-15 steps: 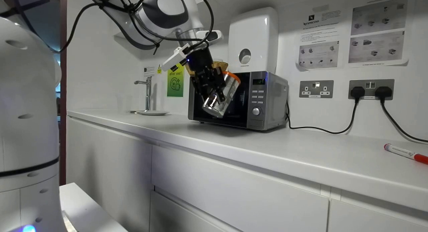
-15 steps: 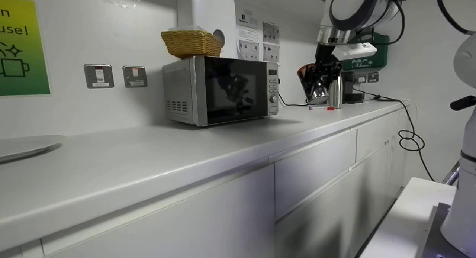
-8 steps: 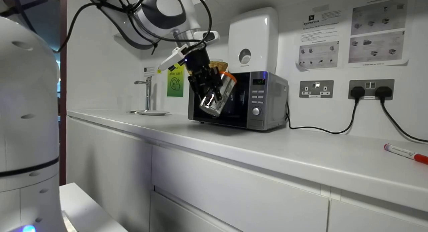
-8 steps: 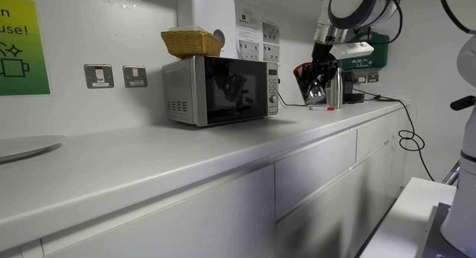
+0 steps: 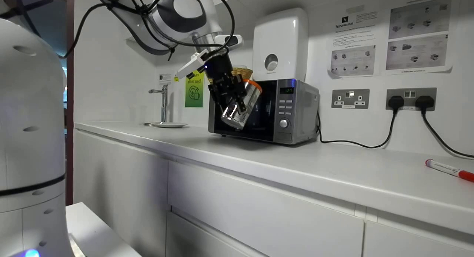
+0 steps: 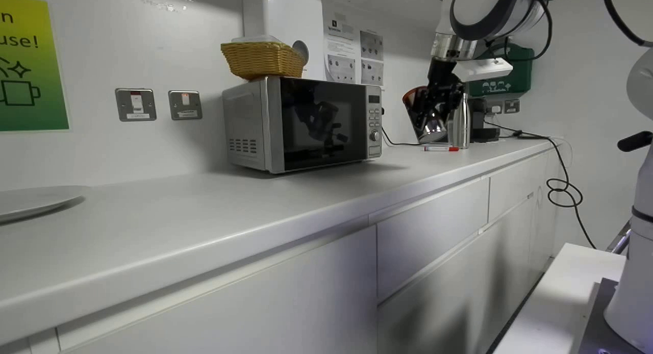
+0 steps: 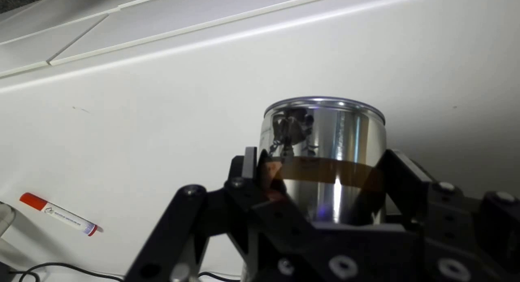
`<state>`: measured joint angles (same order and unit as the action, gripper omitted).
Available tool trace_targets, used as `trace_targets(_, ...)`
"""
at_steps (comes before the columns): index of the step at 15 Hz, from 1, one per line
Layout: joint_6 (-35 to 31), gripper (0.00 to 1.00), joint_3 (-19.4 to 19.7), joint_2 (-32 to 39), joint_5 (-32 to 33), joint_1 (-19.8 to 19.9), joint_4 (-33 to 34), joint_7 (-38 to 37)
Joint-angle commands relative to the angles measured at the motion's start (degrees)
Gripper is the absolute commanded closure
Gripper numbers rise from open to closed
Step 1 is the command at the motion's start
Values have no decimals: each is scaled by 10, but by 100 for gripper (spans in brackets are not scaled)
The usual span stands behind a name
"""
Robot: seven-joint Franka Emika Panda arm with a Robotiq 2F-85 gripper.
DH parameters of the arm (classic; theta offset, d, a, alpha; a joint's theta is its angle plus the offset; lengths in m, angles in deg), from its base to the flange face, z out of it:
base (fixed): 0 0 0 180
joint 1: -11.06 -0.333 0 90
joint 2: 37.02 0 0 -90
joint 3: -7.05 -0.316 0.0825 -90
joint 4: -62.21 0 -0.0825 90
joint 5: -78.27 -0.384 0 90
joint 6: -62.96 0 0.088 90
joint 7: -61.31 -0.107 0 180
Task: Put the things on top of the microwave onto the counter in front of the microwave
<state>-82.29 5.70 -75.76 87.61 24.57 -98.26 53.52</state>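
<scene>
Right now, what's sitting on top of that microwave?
A wicker basket sits on the microwave, something pale showing above its rim. The basket's walls hide its inside and anything behind.

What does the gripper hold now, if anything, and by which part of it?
The gripper holds a silver tin by opposite sides of its body, below the orange rim.
</scene>
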Motion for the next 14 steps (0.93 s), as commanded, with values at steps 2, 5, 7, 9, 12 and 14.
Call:
trace_targets(2,-3,46,4,11,-5,-7,1,-4)
trace_targets(5,-16,46,-2,37,-5,-12,1,-9)
trace_targets(7,-27,46,-3,56,-7,-20,1,-9)
trace_targets(9,-56,46,-9,78,0,-23,1,-12)
trace_targets(12,-133,46,-37,117,21,-5,0,-43)
trace_targets(14,-212,46,-81,140,60,42,0,-98)
